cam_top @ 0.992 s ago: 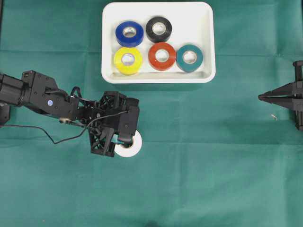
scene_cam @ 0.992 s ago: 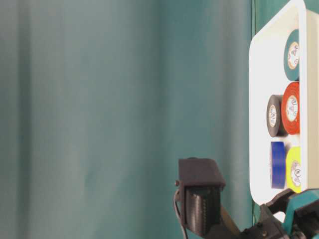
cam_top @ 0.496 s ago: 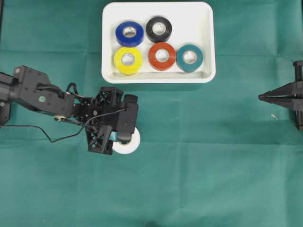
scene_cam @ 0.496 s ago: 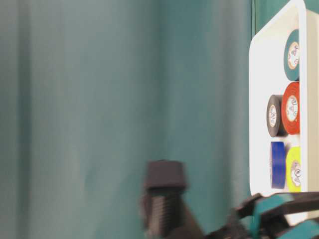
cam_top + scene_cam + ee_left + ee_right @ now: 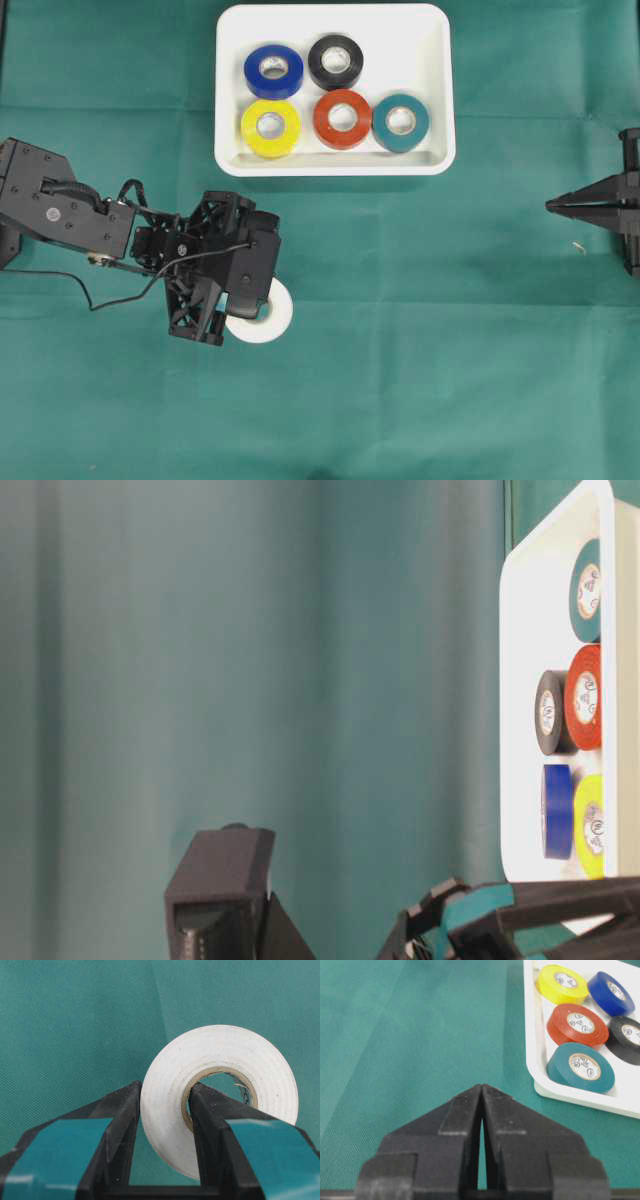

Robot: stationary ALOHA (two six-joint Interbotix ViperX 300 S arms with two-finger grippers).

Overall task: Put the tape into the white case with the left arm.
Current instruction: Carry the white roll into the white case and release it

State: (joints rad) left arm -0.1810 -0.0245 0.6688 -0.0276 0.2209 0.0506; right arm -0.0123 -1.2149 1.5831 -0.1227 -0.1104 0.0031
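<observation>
A white tape roll (image 5: 265, 316) sits low over the green cloth, below and left of the white case (image 5: 335, 166). My left gripper (image 5: 243, 305), with teal bands, is shut on the roll's wall. In the left wrist view, one finger is inside the core and the other is outside, on the white tape (image 5: 220, 1055), with the gripper (image 5: 166, 1088) pinching it. The case also shows in the table-level view (image 5: 520, 680) and the right wrist view (image 5: 540, 1067). My right gripper (image 5: 552, 206) is shut and empty at the far right, and its closed tips show in its wrist view (image 5: 482, 1088).
The case holds several rolls: blue (image 5: 273, 70), black (image 5: 335, 61), yellow (image 5: 270, 127), red (image 5: 342, 118) and teal (image 5: 401, 122). A black cable (image 5: 120, 290) trails off the left arm. Green cloth (image 5: 450, 350) covers the table.
My left arm has shifted left and slightly down in the overhead view, carrying the white tape with it. The right arm has not moved.
</observation>
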